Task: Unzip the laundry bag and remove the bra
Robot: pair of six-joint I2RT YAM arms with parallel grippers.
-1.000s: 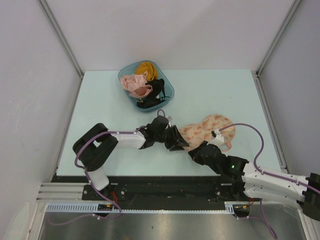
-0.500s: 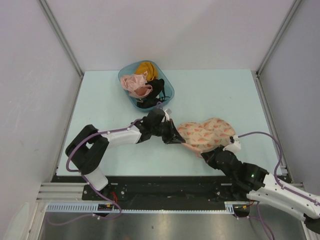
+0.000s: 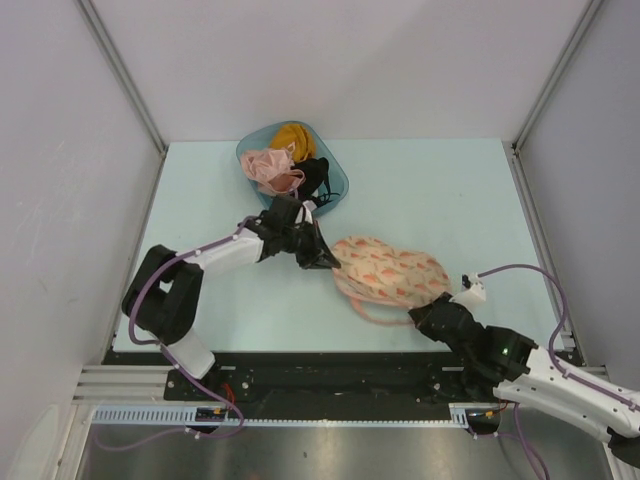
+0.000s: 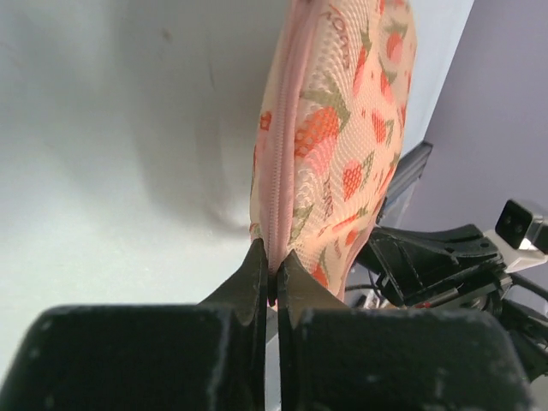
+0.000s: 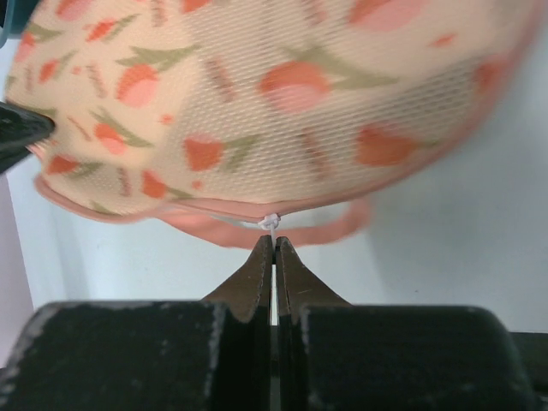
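Bag position: the laundry bag (image 3: 392, 272) is held up off the table (image 3: 470, 190), long axis roughly left to right, stretched between the two grippers.
Change: within the last second the bag has been drawn leftward and swung from a diagonal lie to a nearly level one. The left jaws, apart a second ago, have come together on its left end.
Zip: a pink strip (image 5: 338, 229) bows loose under the near rim. No opening shows, so the unzipping is judged barely begun.
Contents: the bra is not visible and is judged to be inside the bag.
Left end effector: the left gripper (image 4: 274, 257) is fully closed, tips nipping the pink zipped rim.
Right end effector: the right gripper (image 5: 274, 242) is fully closed, tips meeting at a small white tab (image 5: 271, 221) on the near rim, apparently the zip pull.
Surroundings: the teal tub (image 3: 343, 183) of other garments stands just beyond the left arm, untouched.
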